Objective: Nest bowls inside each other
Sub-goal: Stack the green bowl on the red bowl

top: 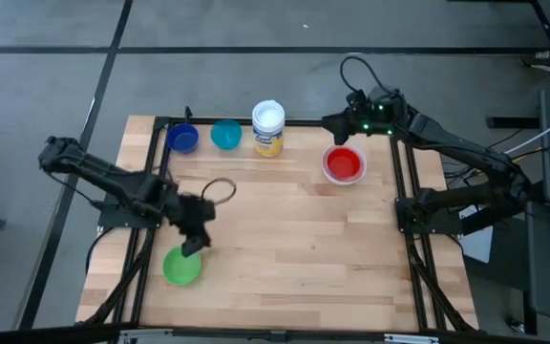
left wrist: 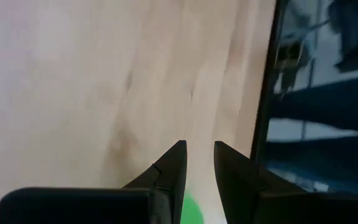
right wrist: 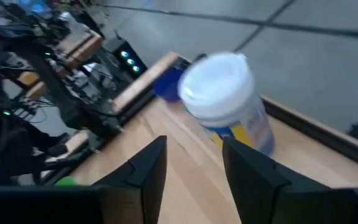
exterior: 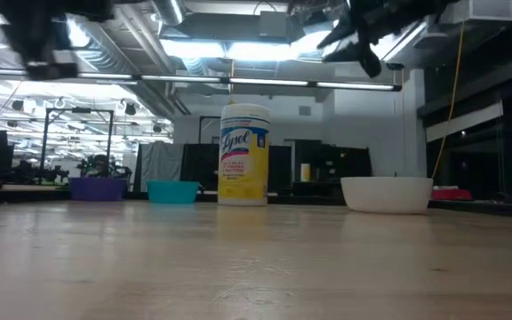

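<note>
A green bowl (top: 181, 268) sits on the table near the front left. My left gripper (top: 192, 247) hovers well above its far right side, tipped downward and open with a narrow gap (left wrist: 199, 146); a sliver of the green bowl (left wrist: 192, 213) shows below the fingers. A red bowl (top: 344, 162) sits inside the white bowl (top: 344, 181) at the far right. My right gripper (top: 330, 121) is raised beyond it, open (right wrist: 194, 140) and holding nothing. A dark blue bowl (top: 182, 139) and a teal bowl (top: 225, 135) stand at the far edge.
An upright yellow-labelled container with a white lid (top: 268, 127) stands at the far edge between the teal bowl and the white bowl. A black frame (top: 151, 191) runs along the table's left, far and right sides. Bare wood (top: 294, 239) fills the middle.
</note>
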Available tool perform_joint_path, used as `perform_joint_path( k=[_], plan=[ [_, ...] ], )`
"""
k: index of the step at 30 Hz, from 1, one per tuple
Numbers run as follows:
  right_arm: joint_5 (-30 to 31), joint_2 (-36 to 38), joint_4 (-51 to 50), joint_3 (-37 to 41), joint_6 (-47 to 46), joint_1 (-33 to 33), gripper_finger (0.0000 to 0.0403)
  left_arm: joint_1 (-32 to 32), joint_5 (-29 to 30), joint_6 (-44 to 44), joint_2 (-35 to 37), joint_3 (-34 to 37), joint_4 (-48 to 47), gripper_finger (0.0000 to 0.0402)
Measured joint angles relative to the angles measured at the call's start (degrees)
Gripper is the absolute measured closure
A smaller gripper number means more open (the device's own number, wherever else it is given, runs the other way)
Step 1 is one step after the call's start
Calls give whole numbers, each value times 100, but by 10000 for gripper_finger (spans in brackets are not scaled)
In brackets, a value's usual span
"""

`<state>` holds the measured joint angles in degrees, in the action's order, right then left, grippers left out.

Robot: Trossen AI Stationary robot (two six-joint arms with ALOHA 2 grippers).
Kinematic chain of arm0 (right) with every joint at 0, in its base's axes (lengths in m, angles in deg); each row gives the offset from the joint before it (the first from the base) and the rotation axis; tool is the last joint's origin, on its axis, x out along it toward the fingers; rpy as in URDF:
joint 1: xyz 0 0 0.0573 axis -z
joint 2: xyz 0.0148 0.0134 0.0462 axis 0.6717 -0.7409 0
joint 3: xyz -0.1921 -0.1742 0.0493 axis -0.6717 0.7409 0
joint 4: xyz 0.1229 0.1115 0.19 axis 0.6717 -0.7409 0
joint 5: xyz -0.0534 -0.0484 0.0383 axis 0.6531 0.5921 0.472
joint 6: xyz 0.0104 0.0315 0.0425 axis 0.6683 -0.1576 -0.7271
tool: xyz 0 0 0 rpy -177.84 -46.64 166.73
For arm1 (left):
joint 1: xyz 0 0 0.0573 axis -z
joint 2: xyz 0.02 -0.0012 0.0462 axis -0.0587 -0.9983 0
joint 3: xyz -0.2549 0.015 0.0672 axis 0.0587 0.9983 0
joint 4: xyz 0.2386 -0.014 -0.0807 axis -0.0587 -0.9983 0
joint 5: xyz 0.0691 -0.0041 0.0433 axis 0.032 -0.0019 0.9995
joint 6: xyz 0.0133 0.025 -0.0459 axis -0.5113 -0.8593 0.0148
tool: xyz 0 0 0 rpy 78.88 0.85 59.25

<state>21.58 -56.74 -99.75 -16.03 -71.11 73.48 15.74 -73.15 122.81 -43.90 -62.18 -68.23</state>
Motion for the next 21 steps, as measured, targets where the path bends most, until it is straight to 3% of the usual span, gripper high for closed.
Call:
perform_joint_path(
  k=[4, 8, 14, 21],
  plan=[
    [4, 0, -7, -178, 134, -109, 235, 660, 361, 894, 0, 0, -396, 313],
    [-4, -2, -13, -189, 190, -173, 227, 1055, 463, 1219, -102, 0, -1091, 288],
    [-7, -2, -3, -189, 229, -344, 220, 1278, 512, 1094, -363, 0, -2123, 252],
    [-9, -2, 0, -189, 262, -537, 228, 1269, 548, 674, -511, 47, -2199, 236]
  ],
)
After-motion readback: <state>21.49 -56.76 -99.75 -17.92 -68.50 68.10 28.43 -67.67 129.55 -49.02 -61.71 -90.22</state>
